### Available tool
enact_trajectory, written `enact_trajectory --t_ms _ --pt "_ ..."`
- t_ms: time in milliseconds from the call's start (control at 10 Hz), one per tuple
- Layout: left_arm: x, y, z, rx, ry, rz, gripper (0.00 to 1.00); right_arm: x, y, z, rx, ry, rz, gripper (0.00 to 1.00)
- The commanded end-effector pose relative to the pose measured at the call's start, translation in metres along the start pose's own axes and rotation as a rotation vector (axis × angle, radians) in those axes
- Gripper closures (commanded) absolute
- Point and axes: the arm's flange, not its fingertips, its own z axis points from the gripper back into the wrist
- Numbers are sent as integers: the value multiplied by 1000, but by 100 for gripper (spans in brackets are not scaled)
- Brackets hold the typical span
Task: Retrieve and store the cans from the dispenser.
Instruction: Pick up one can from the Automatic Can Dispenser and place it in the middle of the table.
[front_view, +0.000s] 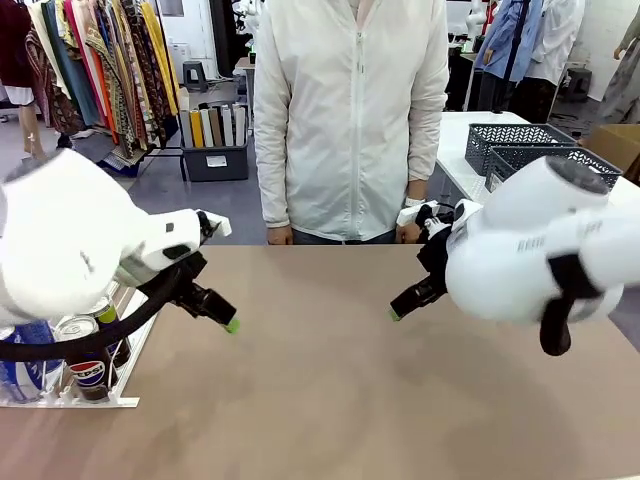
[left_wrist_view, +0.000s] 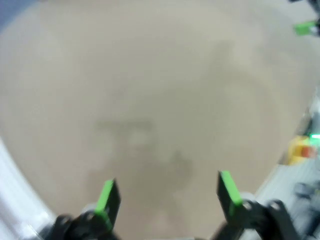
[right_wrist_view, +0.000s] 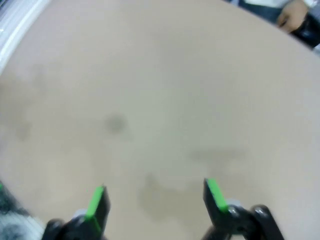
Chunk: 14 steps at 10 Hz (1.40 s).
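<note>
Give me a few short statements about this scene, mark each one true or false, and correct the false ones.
1. The left gripper and the right gripper are both open and empty. True.
2. The cans lie in the middle of the table. False: they stand in the dispenser at the table's near left corner.
3. A person stands at the far side. True.
4. The left gripper touches the cans. False: it hangs over bare table, apart from them.

A workroom that resembles a clothes shop — a rail of bright garments (front_view: 100, 60) hangs behind, mesh baskets (front_view: 530, 150) sit on a white counter (front_view: 458, 135).
</note>
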Motion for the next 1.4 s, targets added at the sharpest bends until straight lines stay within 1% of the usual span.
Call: enact_trajectory --t_ms 0,100,200,300,400,500,600,700,800,900,1000,1100,1200,1300 --pt "13 21 58 -124 7 233 0 1 -40 67 271 -6 -344 0" --pt "8 25 95 -141 -78 296 0 -10 -53 95 369 -15 -394 0" --pt "-5 39 131 -194 -144 324 0 -29 -68 132 537 -69 -400 0" --pt "-25 56 172 -293 -215 340 0 -57 -87 171 644 -184 -416 0" --pt "-60 91 218 -382 -346 407 0 -96 -121 209 707 -372 -503 0" --pt "-88 117 242 -416 -446 475 0 -123 -143 224 728 -484 -589 0" --pt "-121 145 257 -436 -541 535 0 -150 -165 231 772 -560 -657 0" --pt "-154 169 267 -454 -607 594 0 -172 -182 232 807 -616 -711 0" --pt "-187 192 276 -493 -692 648 0 -187 -194 230 825 -657 -765 0" --pt "-216 212 281 -520 -785 725 0 -196 -202 226 829 -674 -821 0" --pt "-241 224 283 -550 -865 765 0 -198 -208 220 826 -664 -856 0" --pt "-252 229 281 -499 -911 814 0 -196 -209 215 774 -657 -891 0" --pt "-241 215 293 -497 -796 769 0 -184 -202 207 680 -623 -887 0" --pt "-241 215 293 -497 -796 769 0 -194 -261 251 810 -653 -896 0"
